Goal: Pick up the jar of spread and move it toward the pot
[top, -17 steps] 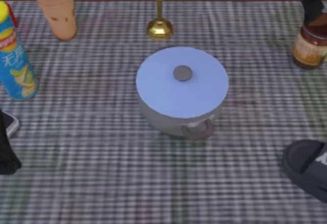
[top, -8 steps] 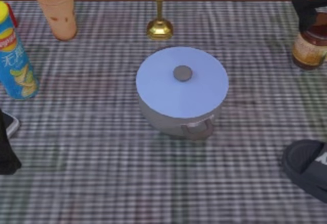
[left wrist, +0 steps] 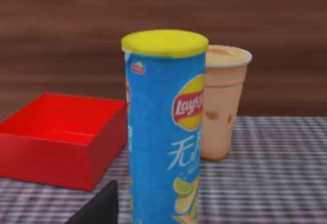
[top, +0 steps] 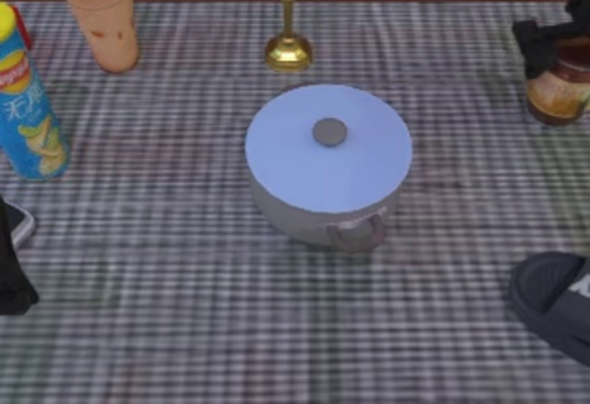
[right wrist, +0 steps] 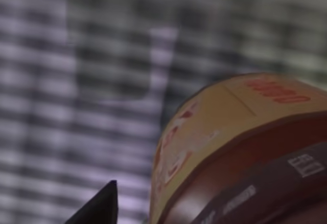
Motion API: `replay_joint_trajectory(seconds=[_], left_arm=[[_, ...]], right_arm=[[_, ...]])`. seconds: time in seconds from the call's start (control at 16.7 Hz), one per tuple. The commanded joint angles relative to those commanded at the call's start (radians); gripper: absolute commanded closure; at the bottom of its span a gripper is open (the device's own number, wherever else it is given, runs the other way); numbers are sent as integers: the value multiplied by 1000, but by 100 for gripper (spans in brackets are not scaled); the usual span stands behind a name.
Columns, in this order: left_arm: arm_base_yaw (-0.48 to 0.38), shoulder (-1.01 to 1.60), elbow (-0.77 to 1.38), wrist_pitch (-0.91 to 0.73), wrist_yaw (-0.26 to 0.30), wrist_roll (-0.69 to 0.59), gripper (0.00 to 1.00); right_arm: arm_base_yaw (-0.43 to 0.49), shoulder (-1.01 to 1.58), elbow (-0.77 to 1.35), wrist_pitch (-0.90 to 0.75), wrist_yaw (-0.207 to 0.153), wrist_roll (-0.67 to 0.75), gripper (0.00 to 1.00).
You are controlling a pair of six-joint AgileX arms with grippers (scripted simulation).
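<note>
Left arm point(top: 13, 261): parked at the table's left edge, only a dark part in view; whether its jaws are open or shut cannot be told.

Red box point(left wrist: 61, 137): open-topped, square, matt walls, just behind the chip can in the left wrist view.

Chip can point(top: 28, 100): tall blue cylinder, yellow cap, glossy printed sleeve, upright near the left edge.

Orange cup point(top: 97, 12): tall tapered tumbler with a pale rim, upright at the far left corner.

Candelabrum point(top: 289, 17): brass-coloured, thin curved arms on a round foot, behind the pot.

The pot point(top: 327, 169): wide round grey metal body, flat pale blue-lilac lid, small grey knob, side handle facing the near edge; mid-table.

Tablecloth point(top: 166, 312): grey-lilac checked weave, flat.

Jar of spread point(top: 557, 86): small round jar, dark reddish-brown contents and lid, yellow-tan label; far right of the table, well apart from the pot. Judged rigid, probably glass, smooth and prone to slip, moderately heavy for its size, breakable if dropped. Best held across the straight labelled wall below the lid, kept upright.

Right gripper point(top: 546, 30): black, at the jar's top and far side; the jaw state and whether it grips the jar cannot be told.
</note>
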Motion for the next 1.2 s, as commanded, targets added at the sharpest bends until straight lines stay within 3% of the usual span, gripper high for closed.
replay_joint_trajectory(seconds=[0.24,1.02,1.2], left_arm=[[0,0,0,0,0,0,0],[0,0,0,0,0,0,0],[0,0,0,0,0,0,0]], right_arm=[[0,0,-5,5,0,0,0],[0,0,-5,5,0,0,98],[0,0,-5,5,0,0,100]])
